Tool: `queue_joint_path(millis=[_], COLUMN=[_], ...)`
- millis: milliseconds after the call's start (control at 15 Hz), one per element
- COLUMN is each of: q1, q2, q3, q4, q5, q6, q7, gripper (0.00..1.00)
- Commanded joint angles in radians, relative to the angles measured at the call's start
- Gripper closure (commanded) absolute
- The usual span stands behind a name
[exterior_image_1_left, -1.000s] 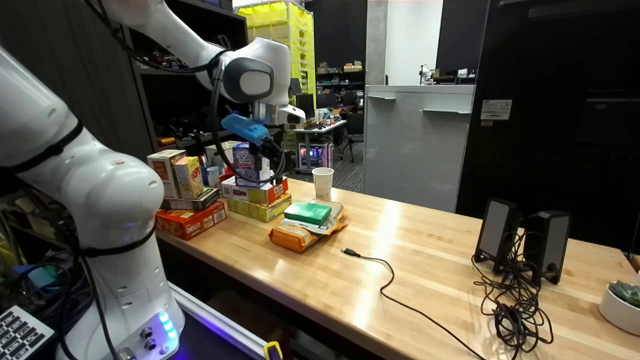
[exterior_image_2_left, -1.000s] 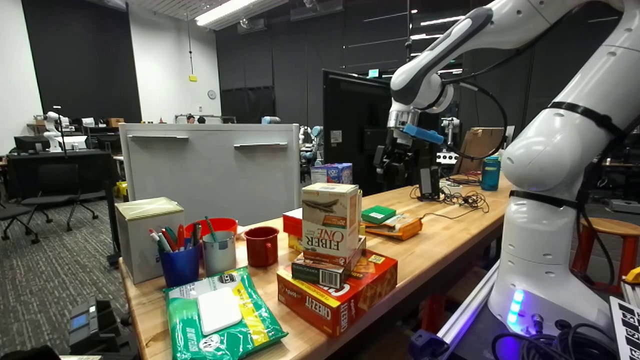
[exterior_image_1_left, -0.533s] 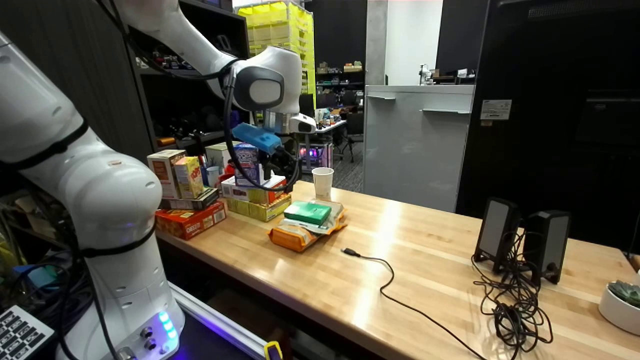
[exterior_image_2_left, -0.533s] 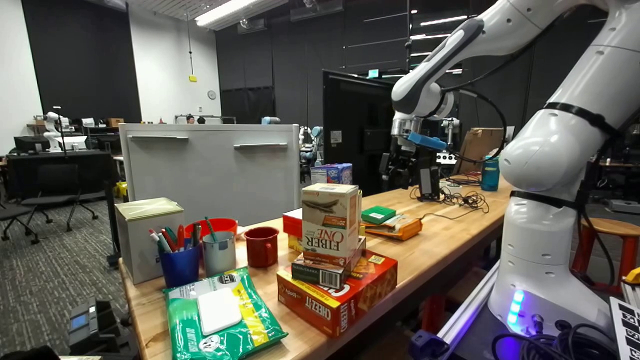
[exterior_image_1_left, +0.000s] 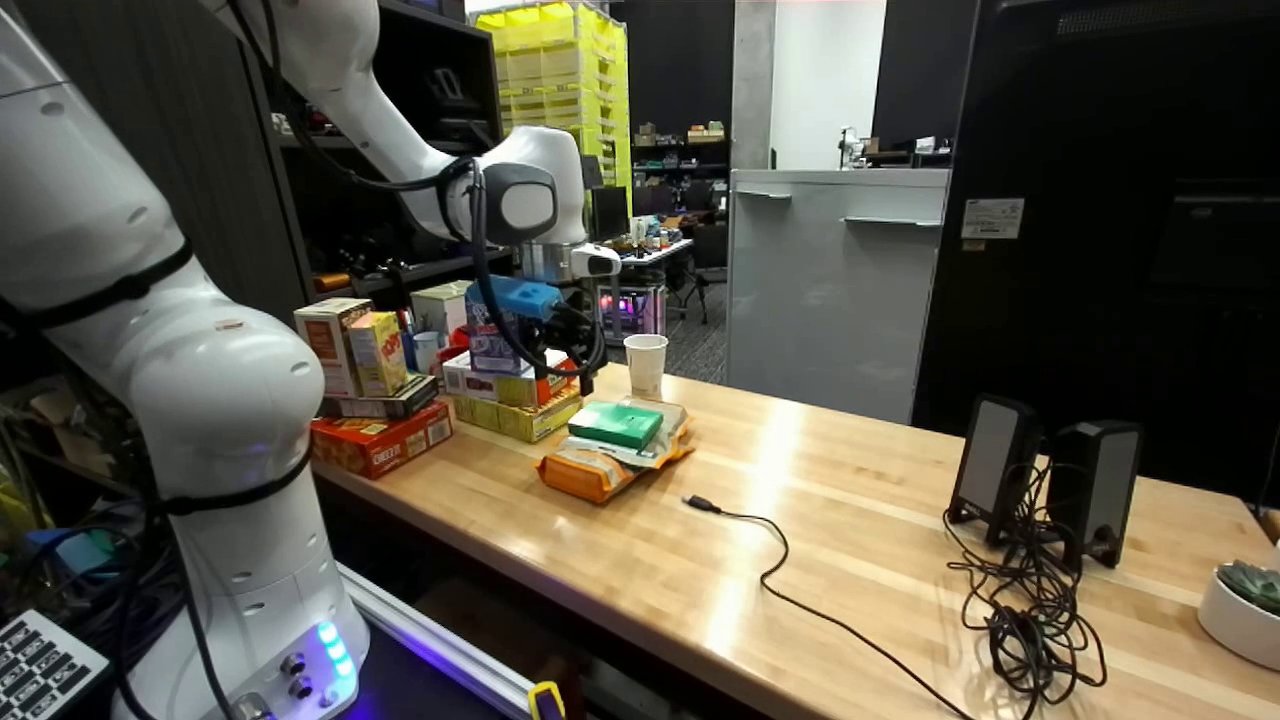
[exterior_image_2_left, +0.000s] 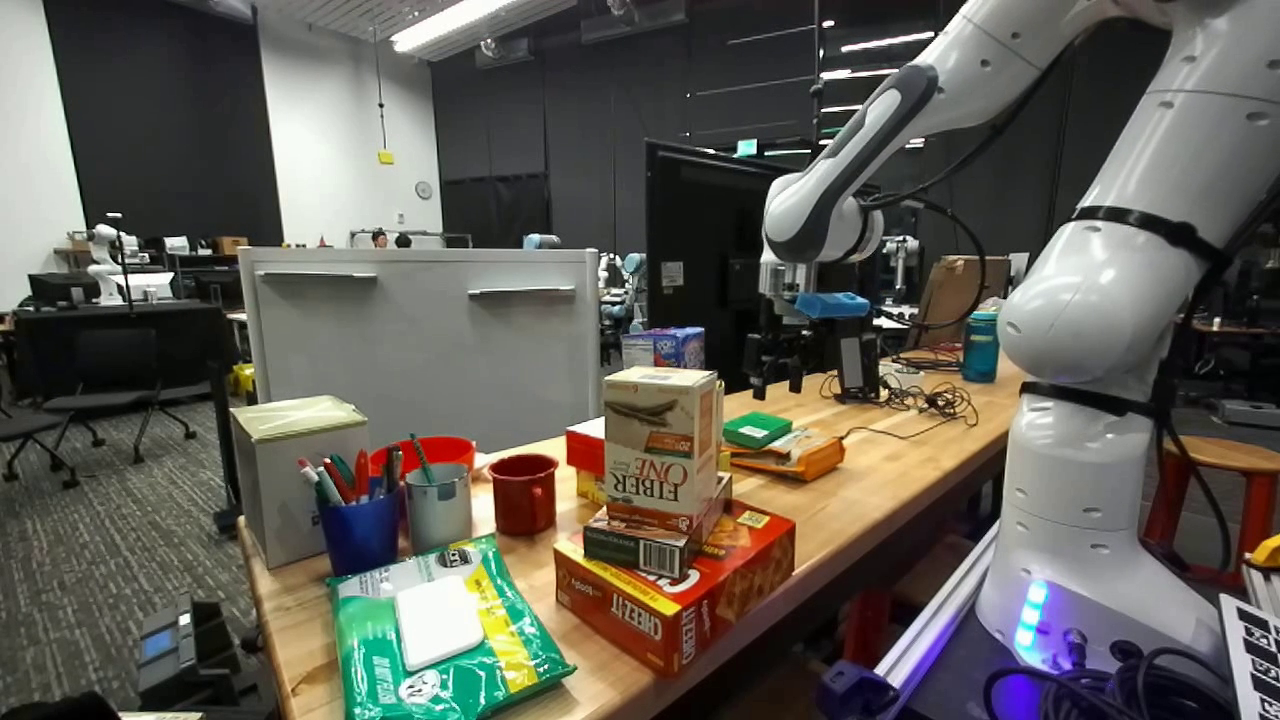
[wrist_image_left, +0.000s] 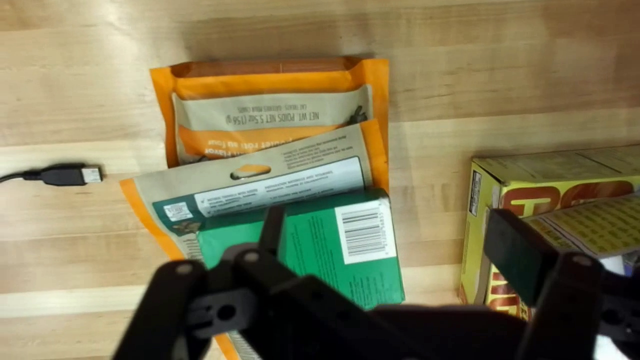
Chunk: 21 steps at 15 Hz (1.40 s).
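The wooden table (exterior_image_1_left: 860, 480) runs with one long edge past the base of the white arm (exterior_image_2_left: 1065, 320), which reaches in over that edge and sits lower than half a second ago. Near that edge, toward the table's crowded short end, a pile of boxes (exterior_image_2_left: 660, 445) stands on the red Cheez-It box (exterior_image_2_left: 685, 610), unmoved. Farther in from it, a second pile (exterior_image_1_left: 475, 381) on a yellow box (exterior_image_1_left: 520, 420) keeps its place as well. Near this pile, above the tabletop between the two long edges, hangs the gripper (exterior_image_2_left: 778, 380): tilted and higher half a second ago, it now points nearly straight down, released, its fingers (wrist_image_left: 522, 257) wide apart. The orange treat bag (wrist_image_left: 272, 120) lies lower, on the wood between the long edges, just where it was. On top of it rests the green box (wrist_image_left: 325, 245), flat and unshifted; in the wrist view one finger overlaps this box and the other the yellow one. A white paper cup (exterior_image_1_left: 646, 367) stands upright near the long edge opposite the arm's base. The black cable plug (wrist_image_left: 67, 175) lies on the wood near the bag.
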Motion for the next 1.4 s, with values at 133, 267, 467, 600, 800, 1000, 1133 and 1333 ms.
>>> queue_joint_path(millis=[133,267,467,600,800,1000,1133,1333], q1=[-0.021,-0.022,-0.026,-0.034,-0.046,-0.056,-0.069,-0.089], q2=[0.038,0.058,0.1,0.129,0.164,0.176,0.178,0.18], q3=[0.062,0.086,0.125,0.145,0.152,0.13,0.114,0.093], q4=[0.019,0.033,0.058,0.071,0.086,0.095,0.1,0.108], q5=[-0.021,-0.013,-0.017,-0.02,-0.019,-0.022,-0.023,-0.031], q6=[0.045,0.059,0.071,0.075,0.071,0.066,0.06,0.058], q7=[0.202,0.304,0.456,0.57,0.705,0.787,0.818,0.861], gripper=[0.0,0.0,0.0,0.0,0.0,0.0,0.0,0.0])
